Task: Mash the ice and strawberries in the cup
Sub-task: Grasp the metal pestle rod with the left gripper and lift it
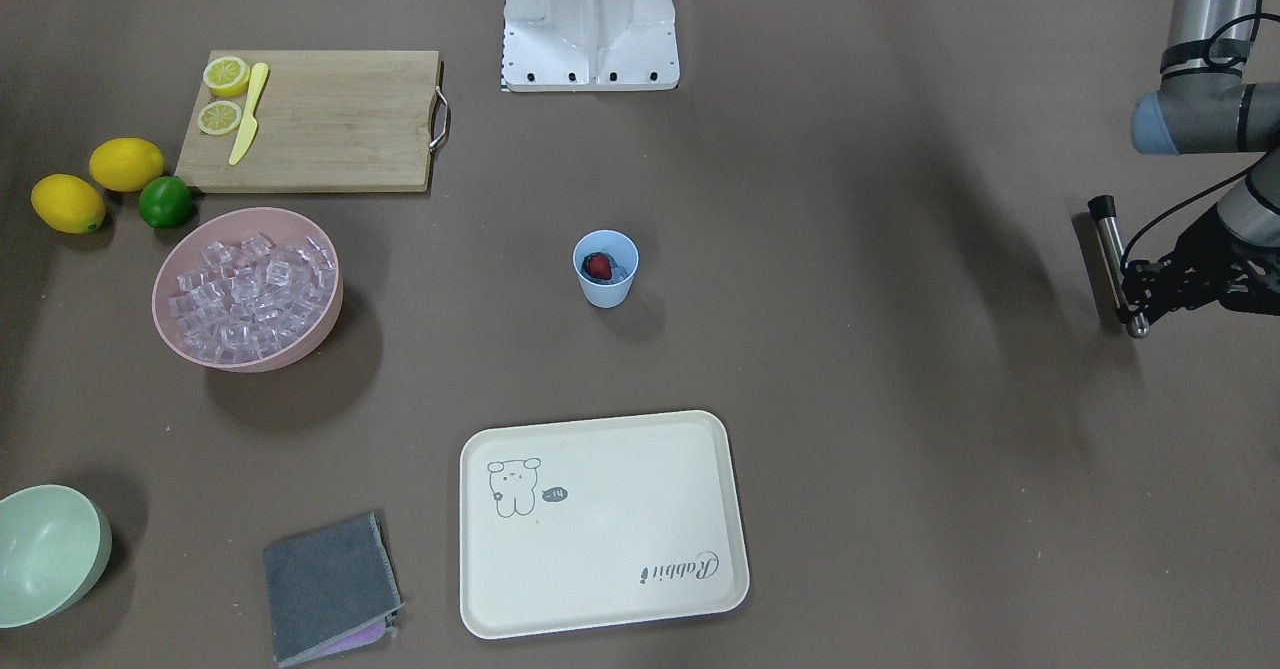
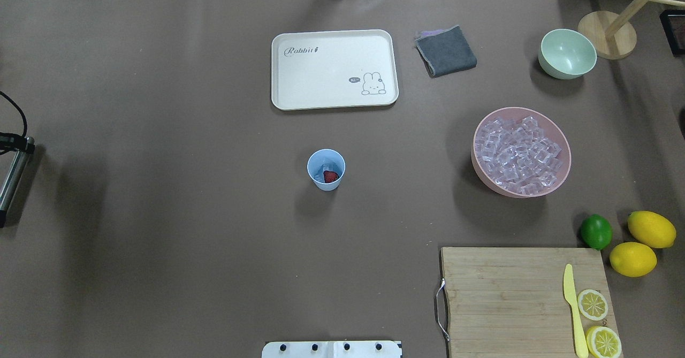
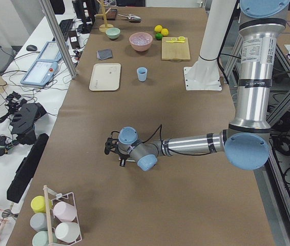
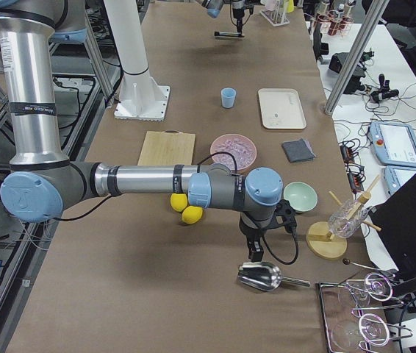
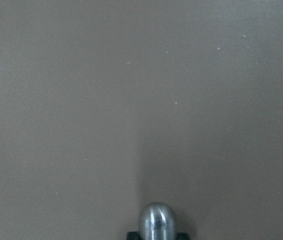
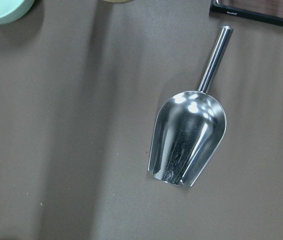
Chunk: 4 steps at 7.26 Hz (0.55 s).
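Cup: a small light-blue cup (image 1: 605,271) stands upright near the middle of the brown worktop (image 1: 850,399), apart from everything else.
Strawberry: one red strawberry (image 1: 598,267) lies inside the cup.
Ice: clear cubes of ice (image 1: 250,289) fill a pink bowl (image 1: 322,334) toward the robot's right. A glassy piece also shows beside the strawberry in the cup.
Left tool: the left tool (image 1: 1132,294) is clenched on a metal rod (image 1: 1110,249) at the robot's far left, well apart from the cup. In the wrist view the rod's rounded end points at bare worktop.
Right tool: the right tool (image 4: 256,246) hangs over a metal scoop (image 6: 189,145) lying on the worktop at the robot's far right. Its fingers are parted.
Tray: a cream tray (image 1: 600,529) lies across the worktop from the robot, beyond the cup.
Cutting board: a wooden board (image 1: 340,119) carries two lemon halves (image 1: 226,76) and a yellow knife (image 1: 248,114).
Nearby: a lime (image 1: 165,201), a pale-green bowl (image 1: 45,554) and a grey cloth (image 1: 328,589).
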Available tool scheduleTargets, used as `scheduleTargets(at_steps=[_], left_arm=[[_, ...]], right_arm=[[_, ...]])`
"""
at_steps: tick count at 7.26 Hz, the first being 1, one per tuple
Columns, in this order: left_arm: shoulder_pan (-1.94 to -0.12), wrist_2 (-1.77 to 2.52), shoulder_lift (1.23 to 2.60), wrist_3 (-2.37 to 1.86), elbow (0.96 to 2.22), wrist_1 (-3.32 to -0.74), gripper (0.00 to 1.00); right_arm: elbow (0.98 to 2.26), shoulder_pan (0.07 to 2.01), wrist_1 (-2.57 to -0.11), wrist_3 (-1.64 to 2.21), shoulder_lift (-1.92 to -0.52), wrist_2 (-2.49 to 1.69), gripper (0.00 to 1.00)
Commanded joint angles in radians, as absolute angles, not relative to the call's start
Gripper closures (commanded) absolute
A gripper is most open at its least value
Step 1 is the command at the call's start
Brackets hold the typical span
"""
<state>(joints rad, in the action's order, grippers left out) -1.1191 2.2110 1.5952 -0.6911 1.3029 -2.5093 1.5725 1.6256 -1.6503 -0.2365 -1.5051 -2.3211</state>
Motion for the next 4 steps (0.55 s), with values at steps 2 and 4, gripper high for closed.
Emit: scheduleTargets(at_steps=[2, 4], left_arm=[[-1.121, 2.217, 1.635, -0.701, 1.411, -2.504, 1.0], [-1.108, 2.23, 1.744, -0.715, 1.463, -2.494, 1.0]], right_arm=[[1.58, 1.629, -1.649, -0.238, -1.509, -2.324, 0.02], [1.582, 1.629, -1.649, -0.239, -1.508, -2.322, 0.02]])
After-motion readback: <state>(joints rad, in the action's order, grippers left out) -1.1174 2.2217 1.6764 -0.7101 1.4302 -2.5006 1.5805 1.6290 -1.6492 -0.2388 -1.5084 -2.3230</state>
